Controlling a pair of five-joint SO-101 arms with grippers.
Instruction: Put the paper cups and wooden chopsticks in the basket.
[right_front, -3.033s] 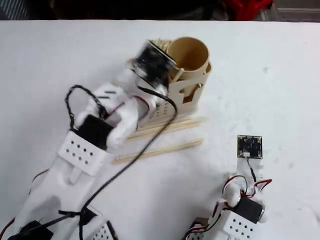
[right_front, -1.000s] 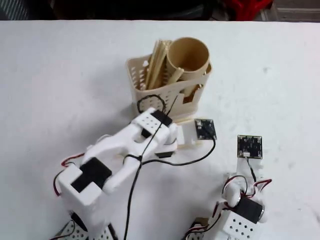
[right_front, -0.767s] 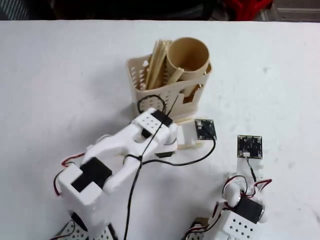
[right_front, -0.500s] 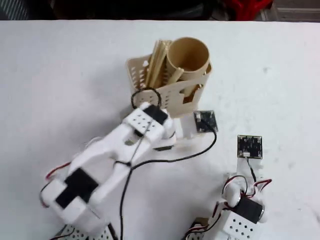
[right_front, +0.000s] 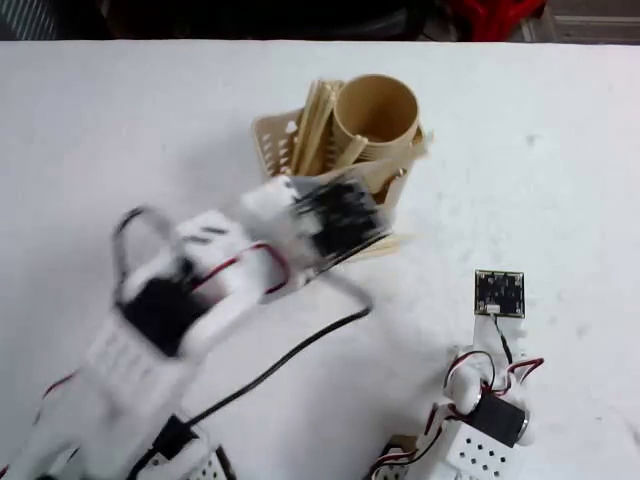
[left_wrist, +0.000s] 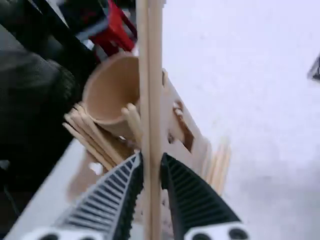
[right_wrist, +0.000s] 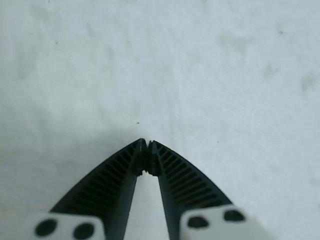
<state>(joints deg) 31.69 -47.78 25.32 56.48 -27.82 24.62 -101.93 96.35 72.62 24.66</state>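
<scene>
Tabletop (right_front: 540, 130): white surface; spans the high view from the left edge to the right edge.
Left arm (right_front: 160, 310): white housing with black cable. Runs from the lower left of the high view up to the frame centre, where its head covers the basket's near side.
Basket (right_front: 272, 140): cream plastic with perforated walls; stands upright on the tabletop, upper centre of the high view.
Right arm (right_front: 485, 425): lower right of the high view, well apart from the basket. A small black circuit board (right_front: 499, 291) sits at its far end.
Paper cup (right_front: 376, 110): tan, upright, mouth up; seated in the right part of the basket.
Stored chopsticks (right_front: 315, 125): wooden bundle, leaning in the basket just left of the paper cup and touching it.
Held chopsticks (left_wrist: 149, 75): two wooden sticks side by side. In the left wrist view they run from the claw up the frame centre, crossing in front of the paper cup and the basket wall. Whether their far ends are inside the basket cannot be determined.
Loose chopsticks (right_front: 388, 243): lie flat on the tabletop against the basket's base, just right of the left arm's head.
Left claw (left_wrist: 151, 157): ribbed black jaws closed to a narrow gap, clamping the held chopsticks.
Right claw (right_wrist: 145, 150): jaws fully closed, tips touching, nothing gripped; positioned over bare tabletop.
</scene>
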